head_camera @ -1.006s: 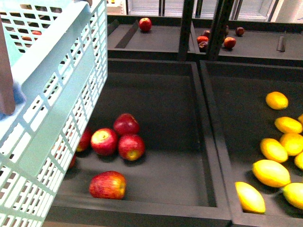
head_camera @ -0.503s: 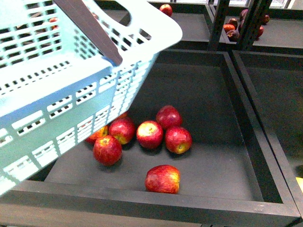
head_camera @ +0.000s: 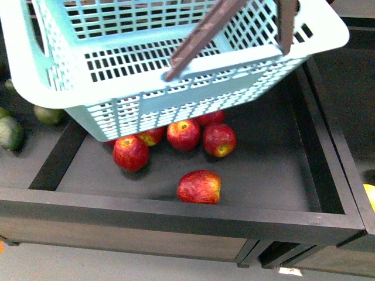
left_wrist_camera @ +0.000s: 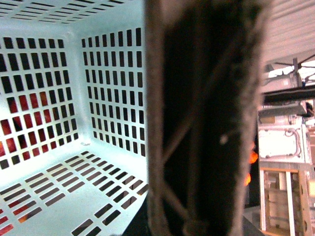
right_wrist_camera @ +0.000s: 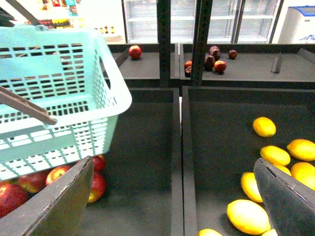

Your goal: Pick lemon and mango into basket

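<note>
In the right compartment of the table, the lemon is lying at the far end of a cluster of yellow fruit, with a mango nearer. The right end effector is hovering well short of both, its fingers spread apart and holding nothing. To the left, the basket is hanging tilted over the apples, its brown handle filling the left wrist view. The left end effector is holding the basket up by its handle. The approach seems to be the step in hand: next, the right arm is needing to descend onto the lemon.
</note>
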You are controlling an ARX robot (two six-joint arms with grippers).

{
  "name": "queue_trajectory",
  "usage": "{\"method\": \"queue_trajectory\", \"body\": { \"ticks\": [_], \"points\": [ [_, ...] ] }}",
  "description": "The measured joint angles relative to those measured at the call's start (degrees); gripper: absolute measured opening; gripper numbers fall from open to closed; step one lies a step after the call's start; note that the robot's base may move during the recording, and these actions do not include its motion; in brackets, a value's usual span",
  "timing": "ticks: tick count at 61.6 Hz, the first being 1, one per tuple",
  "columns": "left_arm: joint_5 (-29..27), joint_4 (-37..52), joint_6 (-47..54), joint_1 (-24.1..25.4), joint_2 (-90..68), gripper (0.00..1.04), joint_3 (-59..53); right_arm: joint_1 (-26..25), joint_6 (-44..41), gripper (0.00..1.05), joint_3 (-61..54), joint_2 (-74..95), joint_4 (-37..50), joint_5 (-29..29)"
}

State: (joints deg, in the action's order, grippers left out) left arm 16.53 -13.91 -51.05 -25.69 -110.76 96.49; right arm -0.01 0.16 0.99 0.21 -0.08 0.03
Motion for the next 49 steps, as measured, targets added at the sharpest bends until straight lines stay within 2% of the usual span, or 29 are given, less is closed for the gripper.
{"method": "queue_trajectory", "body": {
  "ticks": [11,20,49],
  "points": [
    [1.51,0.66,-1.53,-6.93,-0.55,0.04,1.01,0.00,-0.02,0.96,0.00,0.00,0.00,-0.02],
    [2.62,0.79,-1.29,-10.25,0.55,0.04,0.98,0.00,0.00,0.96,0.00,0.00,0.00,-0.02],
    [0.92,0.79,-0.39,-9.49,1.22,0.04,0.98,-0.02,0.90,0.96,0.07,0.31,-0.39,0.26]
  ]
}}
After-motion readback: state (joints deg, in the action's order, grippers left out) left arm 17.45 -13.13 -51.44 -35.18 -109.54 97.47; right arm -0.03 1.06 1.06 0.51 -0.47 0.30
